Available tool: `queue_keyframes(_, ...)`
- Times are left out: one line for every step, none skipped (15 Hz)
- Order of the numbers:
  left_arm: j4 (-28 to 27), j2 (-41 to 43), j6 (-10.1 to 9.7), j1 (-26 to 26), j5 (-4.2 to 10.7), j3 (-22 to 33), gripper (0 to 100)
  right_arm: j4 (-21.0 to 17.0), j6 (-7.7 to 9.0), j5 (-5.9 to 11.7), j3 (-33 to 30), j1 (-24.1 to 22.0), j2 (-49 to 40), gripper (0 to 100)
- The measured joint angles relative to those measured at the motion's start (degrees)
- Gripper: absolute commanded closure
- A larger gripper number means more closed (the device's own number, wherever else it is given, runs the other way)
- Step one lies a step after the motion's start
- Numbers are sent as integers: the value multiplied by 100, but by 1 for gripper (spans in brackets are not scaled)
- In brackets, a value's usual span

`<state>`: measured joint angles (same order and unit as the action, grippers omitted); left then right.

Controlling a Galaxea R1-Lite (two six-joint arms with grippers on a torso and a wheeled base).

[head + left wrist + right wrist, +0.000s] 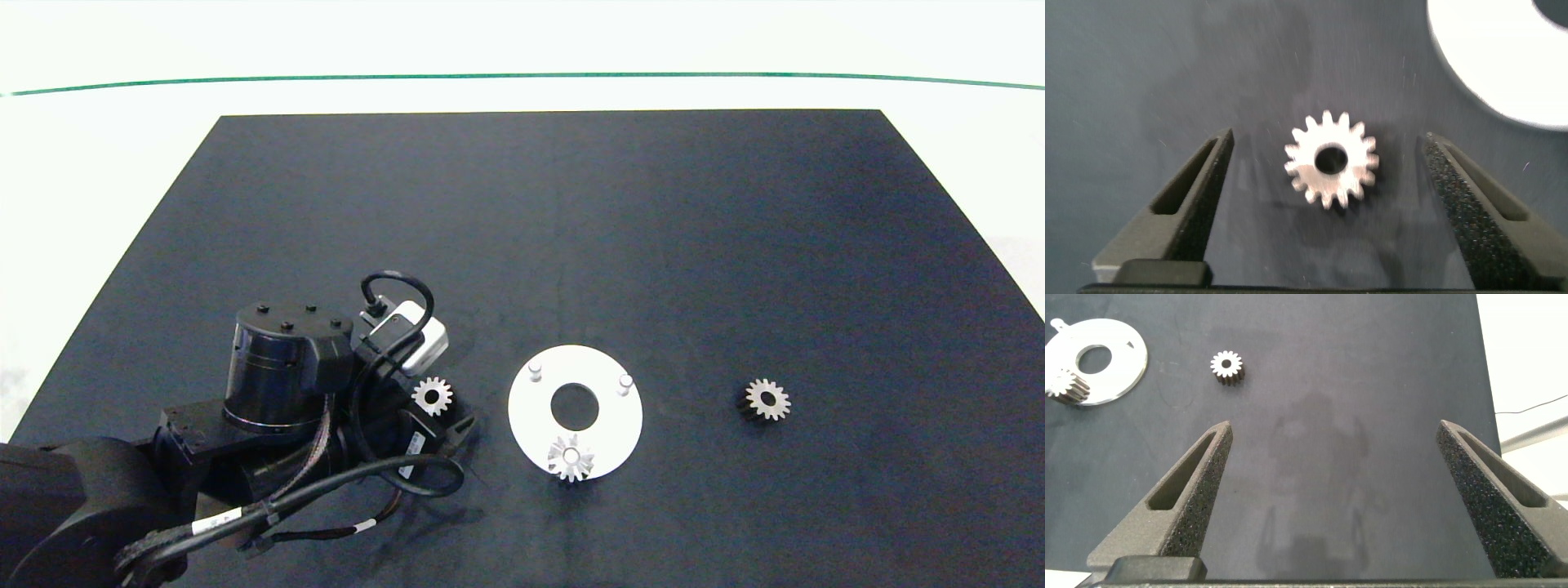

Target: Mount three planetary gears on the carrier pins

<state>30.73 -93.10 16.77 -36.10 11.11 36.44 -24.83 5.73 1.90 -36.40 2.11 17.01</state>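
The white carrier disc point(608, 416) lies on the black mat with two bare pins point(535, 369) point(625, 382) at its far side. One planetary gear point(571, 458) sits on the near pin. A second gear point(432, 396) lies flat on the mat left of the disc, and my left gripper point(1327, 167) hangs open over it, a finger on each side, not touching. A third gear point(767, 399) lies alone on the mat to the right. My right gripper point(1331, 449) is open and empty, out of the head view; its wrist view shows that gear point(1226, 367) and the disc point(1123, 363) far off.
The black mat point(571, 229) covers most of the white table. The left arm's body and cables point(286, 425) fill the near left corner. A green line point(522, 77) runs along the table's far side.
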Motion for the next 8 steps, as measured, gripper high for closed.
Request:
queue_keyframes(9, -26, 0, 13, -11, -28, 14, 0, 0, 2, 0, 0, 0, 0)
queue_keyframes(9, -43, 0, 22, -15, -52, 15, 2, 2, 0, 0, 0, 2, 0)
queue_keyframes(11, -54, 1, 38, -20, -61, 18, 0, 2, 0, 2, 0, 5, 0)
queue_keyframes(13, -63, 9, 71, -30, -69, 20, 0, 2, 0, 2, 0, 5, 0)
queue_keyframes(20, -69, 26, 90, -41, -72, 21, 0, 0, 2, 2, 0, 7, 0)
queue_keyframes(27, -73, 34, 104, -59, -74, 24, 2, 2, 2, 2, -2, 9, 0)
queue_keyframes(24, -76, 39, 112, -63, -77, 26, 6, 0, 0, 2, 0, 11, 0)
queue_keyframes(24, -78, 41, 116, -66, -77, 27, 9, 0, 2, 2, 0, 13, 0)
